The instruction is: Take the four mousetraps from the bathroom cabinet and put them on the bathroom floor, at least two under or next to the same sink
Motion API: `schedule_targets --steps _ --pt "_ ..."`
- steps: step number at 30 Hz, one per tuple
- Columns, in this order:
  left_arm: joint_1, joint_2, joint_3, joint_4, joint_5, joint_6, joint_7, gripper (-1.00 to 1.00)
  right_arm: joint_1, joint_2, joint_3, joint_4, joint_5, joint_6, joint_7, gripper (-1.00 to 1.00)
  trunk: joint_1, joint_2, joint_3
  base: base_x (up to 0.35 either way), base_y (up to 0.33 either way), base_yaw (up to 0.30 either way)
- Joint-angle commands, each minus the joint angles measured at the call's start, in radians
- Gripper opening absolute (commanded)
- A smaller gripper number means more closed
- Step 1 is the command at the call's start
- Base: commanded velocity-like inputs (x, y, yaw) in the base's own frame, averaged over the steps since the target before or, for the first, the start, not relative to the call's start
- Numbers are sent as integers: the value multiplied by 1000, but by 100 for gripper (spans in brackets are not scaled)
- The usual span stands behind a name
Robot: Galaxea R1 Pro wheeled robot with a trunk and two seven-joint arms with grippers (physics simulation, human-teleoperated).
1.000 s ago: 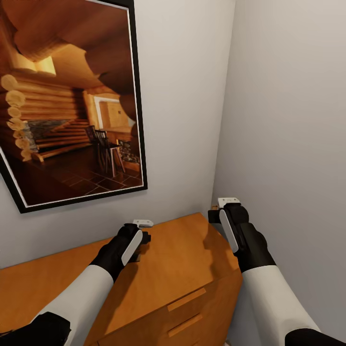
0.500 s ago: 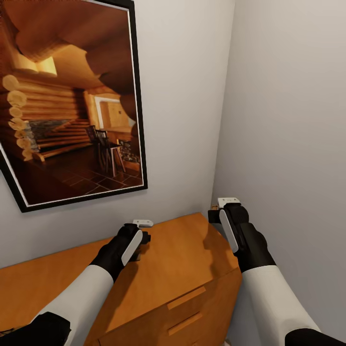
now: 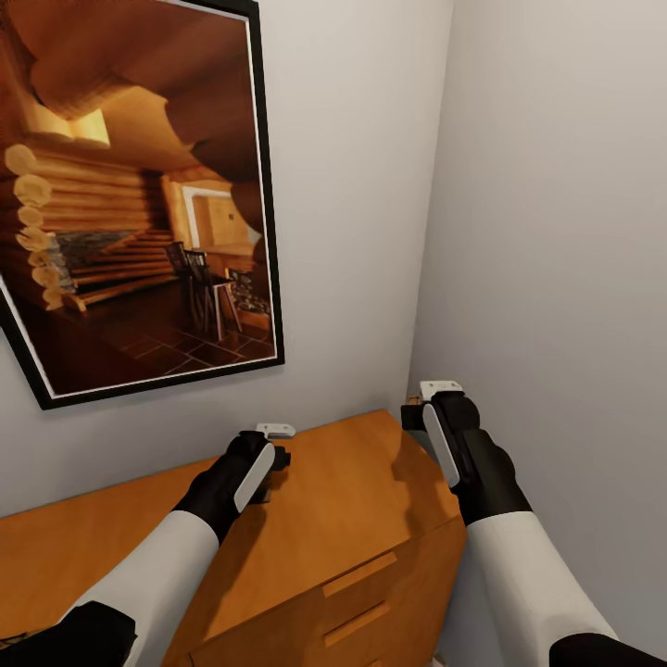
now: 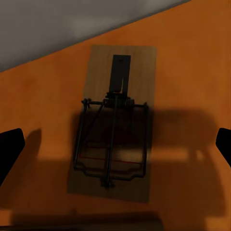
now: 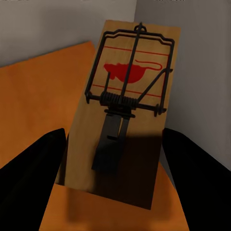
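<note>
A tan mousetrap (image 4: 115, 122) with a black wire spring lies flat on the orange-brown cabinet (image 3: 352, 500) top, close to the wall. My left gripper (image 4: 118, 144) hangs open above it, fingers wide on either side and clear of the board. In the head view the left gripper (image 3: 269, 463) is over the cabinet's back edge. A second mousetrap (image 5: 127, 96), with a red mouse mark, is tilted up off the wood, and my right gripper (image 5: 113, 159) is shut on its sides. The right gripper (image 3: 415, 412) hovers over the cabinet's right back corner. No other traps are in view.
A large black-framed picture (image 3: 139, 204) of a log cabin hangs on the wall behind the cabinet. Grey walls meet in a corner just right of the cabinet. Drawer fronts with wooden bar handles (image 3: 359, 576) face me below the top.
</note>
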Motion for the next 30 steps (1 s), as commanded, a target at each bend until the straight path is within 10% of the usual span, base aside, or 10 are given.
schedule_targets --steps 1,30 --pt "-1 1 -3 -1 11 2 9 100 -1 0 1 -1 -8 3 -8 -100 0 -1 -1 0 0 0" --pt "-1 2 -1 76 10 -3 8 100 -1 0 3 -4 -8 3 -8 -100 0 -1 -1 0 0 0"
